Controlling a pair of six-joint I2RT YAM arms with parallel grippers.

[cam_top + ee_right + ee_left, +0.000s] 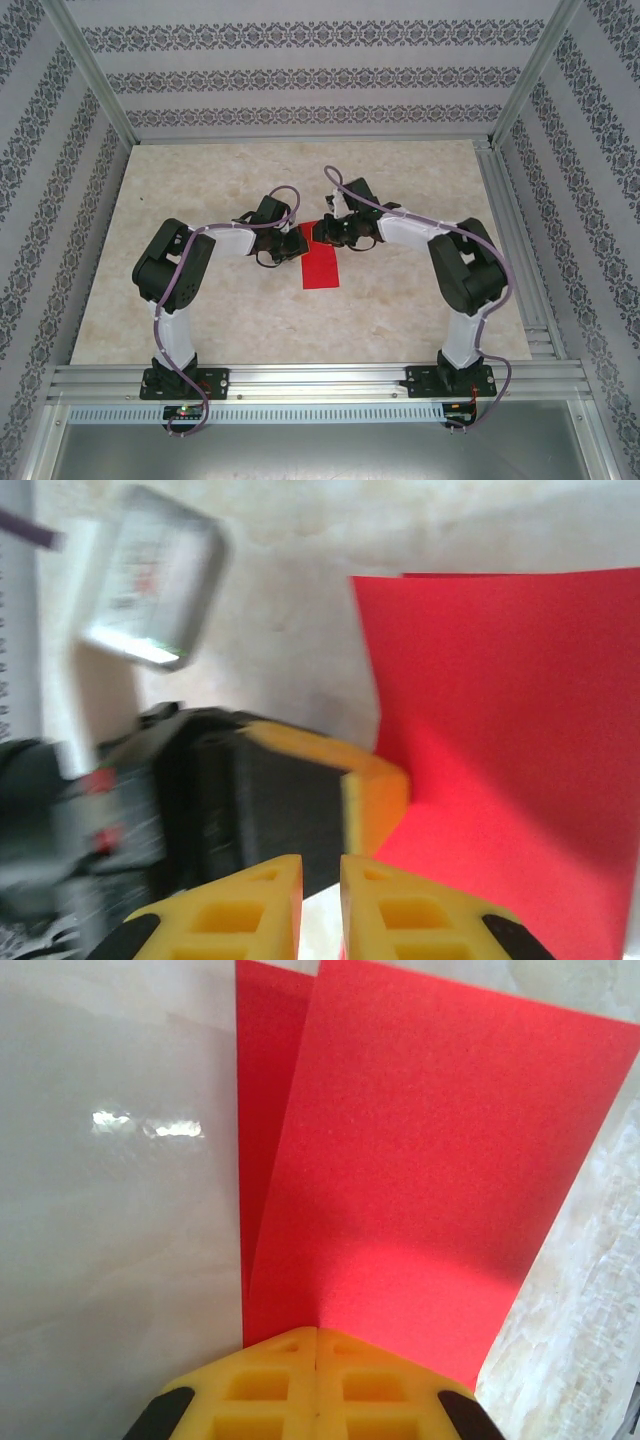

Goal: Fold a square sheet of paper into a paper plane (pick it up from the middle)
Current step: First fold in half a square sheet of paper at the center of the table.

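Item: square sheet of paper (322, 266), bright red, folded over into a two-layer rectangle. It lies mid-counter (200, 200), under both grippers, the upper layer skewed off the lower.
Left gripper (317, 1335): yellow fingers pressed together, pinching the sheet's edge, at the middle of its left side.
Right gripper (320, 865): fingers parted by a narrow gap, holding nothing, above the sheet's far half beside the left gripper.
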